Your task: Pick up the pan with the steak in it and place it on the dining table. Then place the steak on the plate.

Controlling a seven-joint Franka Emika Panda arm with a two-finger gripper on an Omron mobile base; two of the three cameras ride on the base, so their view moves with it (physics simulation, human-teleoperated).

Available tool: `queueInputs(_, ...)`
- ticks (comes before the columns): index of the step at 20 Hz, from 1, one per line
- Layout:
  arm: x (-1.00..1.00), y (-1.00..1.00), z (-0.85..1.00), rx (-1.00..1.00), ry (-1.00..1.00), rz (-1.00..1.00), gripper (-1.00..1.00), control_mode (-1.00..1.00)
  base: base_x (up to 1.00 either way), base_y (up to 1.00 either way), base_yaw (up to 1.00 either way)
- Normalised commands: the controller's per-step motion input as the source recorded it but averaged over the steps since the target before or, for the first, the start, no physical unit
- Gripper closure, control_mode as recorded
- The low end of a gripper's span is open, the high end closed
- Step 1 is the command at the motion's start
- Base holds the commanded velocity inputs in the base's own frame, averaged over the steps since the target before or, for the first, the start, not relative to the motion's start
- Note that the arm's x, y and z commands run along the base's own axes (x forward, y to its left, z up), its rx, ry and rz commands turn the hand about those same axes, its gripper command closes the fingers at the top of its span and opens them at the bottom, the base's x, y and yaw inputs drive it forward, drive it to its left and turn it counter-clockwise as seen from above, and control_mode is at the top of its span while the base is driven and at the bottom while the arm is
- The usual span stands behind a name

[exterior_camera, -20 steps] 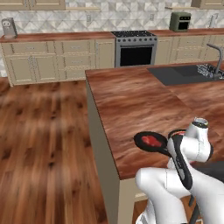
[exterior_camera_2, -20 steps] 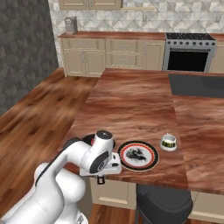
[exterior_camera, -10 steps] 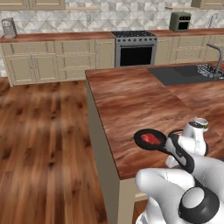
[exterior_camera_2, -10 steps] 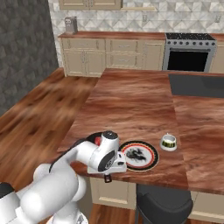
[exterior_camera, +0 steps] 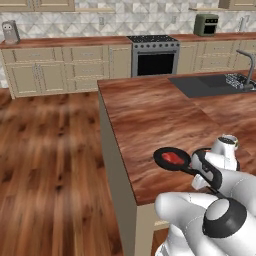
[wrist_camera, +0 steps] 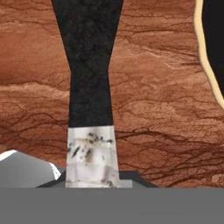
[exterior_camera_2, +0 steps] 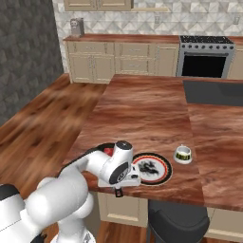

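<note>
Pan (exterior_camera: 172, 158): small, round, black, sitting flat on the bench (exterior_camera: 150, 115), the glossy reddish-brown island top, near its front edge. Long thin dark handle (exterior_camera: 200, 175) runs back toward the arm; in the hand view the handle (wrist_camera: 89, 65) is a black strip that narrows, then ends in a pale mottled end piece at the bottom of frame. Steak (exterior_camera: 173, 157): flat red slab inside the pan, smaller than the pan.

Plate (exterior_camera_2: 152, 168): white centre with dark markings, reddish-orange band, dark outer edge. It lies on the bench just beside the pan, on the arm's right. In the hand view a cream-edged dark arc at top right is probably the plate rim (wrist_camera: 205, 48); too little of it shows to be sure. A small bowl (exterior_camera_2: 182, 154) sits near the plate, further right, apart from it.

Tool (exterior_camera_2: 118, 189): low at the bench's front edge, wrist over the handle's end. Fingertips themselves aren't visible clearly, but the jaws are nearly closed and the handle runs straight down the middle of the hand view, so it is clenched on the pan handle.

Versus a second ago: the pan and steak have shifted slightly on the bench and the plate hasn't moved. The arm's pose has changed, with the elbow joint now bulking larger in the lower right of the left base view. The grip is unchanged.
</note>
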Motion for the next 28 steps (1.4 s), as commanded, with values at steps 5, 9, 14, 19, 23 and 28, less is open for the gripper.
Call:
queueInputs(5, -0.01, 0.0, 0.0, 0.0, 0.0, 0.0, -1.0, -1.0, 0.0, 0.0, 0.0)
queueInputs(9, -0.07, 0.0, 0.0, 0.0, 0.0, 0.0, -1.0, -1.0, 0.0, 0.0, 0.0)
queueInputs(14, -0.07, 0.0, 0.12, 0.0, 0.0, -0.01, -1.0, -1.0, 0.0, 0.0, 0.0)
queueInputs(19, -0.01, 0.03, 0.44, 0.0, -0.02, -0.02, -1.0, -1.0, 0.0, 0.0, 0.0)
queueInputs(23, -0.05, 0.18, 0.54, 0.0, -0.09, -0.01, -1.0, -1.0, 0.0, 0.0, 0.0)
queueInputs(28, 0.04, 0.29, 0.5, 0.0, -0.11, -0.03, -1.0, -1.0, 0.0, 0.0, 0.0)
